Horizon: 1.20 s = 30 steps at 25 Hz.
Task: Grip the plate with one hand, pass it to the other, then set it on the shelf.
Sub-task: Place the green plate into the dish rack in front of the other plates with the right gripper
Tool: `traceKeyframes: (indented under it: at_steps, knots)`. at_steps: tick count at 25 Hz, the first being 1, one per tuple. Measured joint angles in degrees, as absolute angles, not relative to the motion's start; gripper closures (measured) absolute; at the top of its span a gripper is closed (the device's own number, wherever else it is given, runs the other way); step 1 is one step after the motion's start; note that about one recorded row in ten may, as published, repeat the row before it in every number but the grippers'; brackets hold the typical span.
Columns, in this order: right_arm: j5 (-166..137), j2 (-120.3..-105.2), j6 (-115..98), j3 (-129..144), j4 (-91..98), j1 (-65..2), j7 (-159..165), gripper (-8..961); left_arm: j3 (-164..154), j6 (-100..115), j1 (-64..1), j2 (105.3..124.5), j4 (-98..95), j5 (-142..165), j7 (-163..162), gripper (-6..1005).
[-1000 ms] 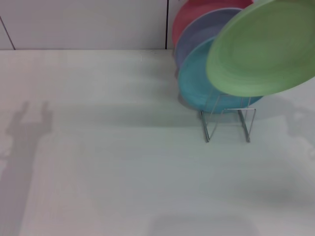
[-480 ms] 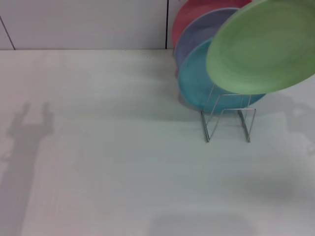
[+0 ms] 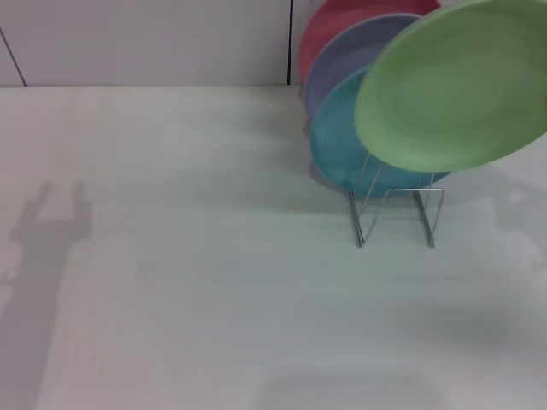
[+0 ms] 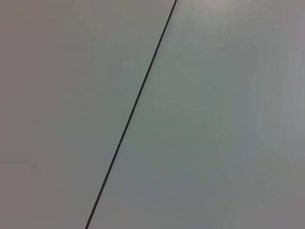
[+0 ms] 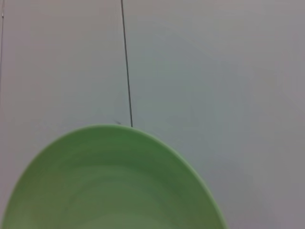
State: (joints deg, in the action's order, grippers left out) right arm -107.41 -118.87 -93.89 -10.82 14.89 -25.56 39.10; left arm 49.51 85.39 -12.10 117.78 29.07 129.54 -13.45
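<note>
A bare test bench, likely a lab setup

A plain white table [image 3: 188, 282] meets pale wall panels [image 3: 145, 38] split by thin dark seams; the only furnishing is a wire plate rack [image 3: 397, 213] holding coloured plates [image 3: 342, 145], kitchenware staged without any kitchen.

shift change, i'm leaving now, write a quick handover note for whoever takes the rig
Grippers: neither is in view in any camera; only a gripper-shaped shadow lies on the table at the robot's left.
Plate: the green plate is in the air, tilted, above and in front of the wire shelf. It fills the lower part of the right wrist view, so the right arm probably carries it; the grip itself is not visible.
Shelf: already holds a blue plate, a lavender plate and a red plate standing upright.
Done: likely pickup and handover.
Left: lower the green plate into the free front slot and release.
</note>
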Motion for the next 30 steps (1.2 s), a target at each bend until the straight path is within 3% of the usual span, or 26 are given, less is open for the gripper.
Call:
traceKeyframes:
  at_steps: [30]
  knots:
    - [-107.67, -118.98, -90.33, -8.33, 11.07, -25.38, 35.42, 924, 49.36, 88.53, -9.21, 117.59, 30.32, 135.35, -13.54, 510]
